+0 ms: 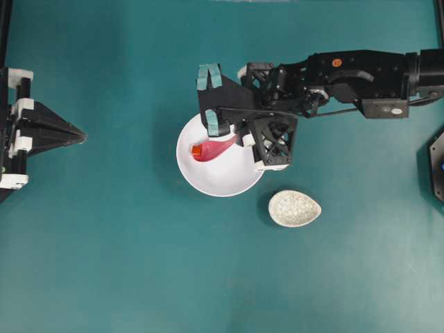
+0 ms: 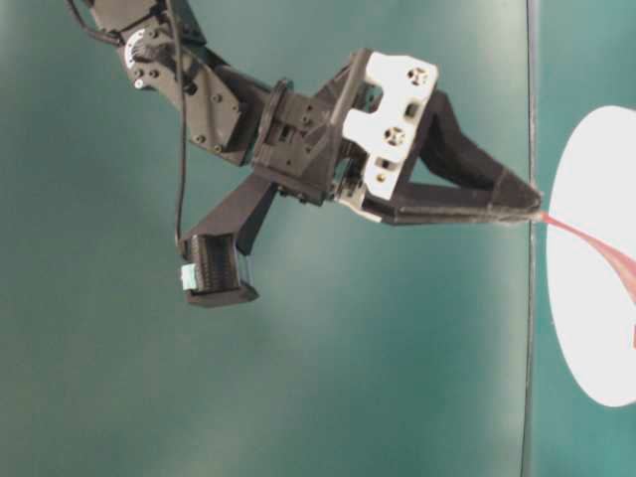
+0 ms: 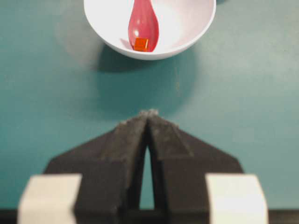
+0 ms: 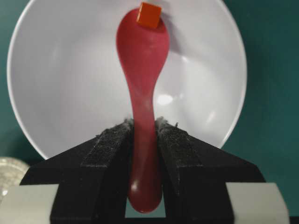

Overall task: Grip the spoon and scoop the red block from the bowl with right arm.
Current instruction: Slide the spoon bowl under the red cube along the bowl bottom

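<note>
The right gripper (image 4: 145, 128) is clamped on the handle of the spoon (image 4: 142, 70), its two dark padded fingers (image 4: 110, 142) pressing the handle from either side while the handle's end sticks back between them toward the wrist. Ahead of the fingertips the pink scoop reaches out into the bowl (image 4: 60, 70), and the red block (image 4: 149, 13) sits at the scoop's far tip, touching its front edge. From overhead the right arm (image 1: 347, 76) reaches in from the right, with the bowl just below and ahead of the gripper, and the speckled dish (image 1: 295, 208) lies on the teal table (image 1: 104, 263) off to the gripper's side, just beyond the bowl. The left gripper (image 3: 148, 114) rests well apart from the bowl, its fingertips pressed together and holding nothing.
</note>
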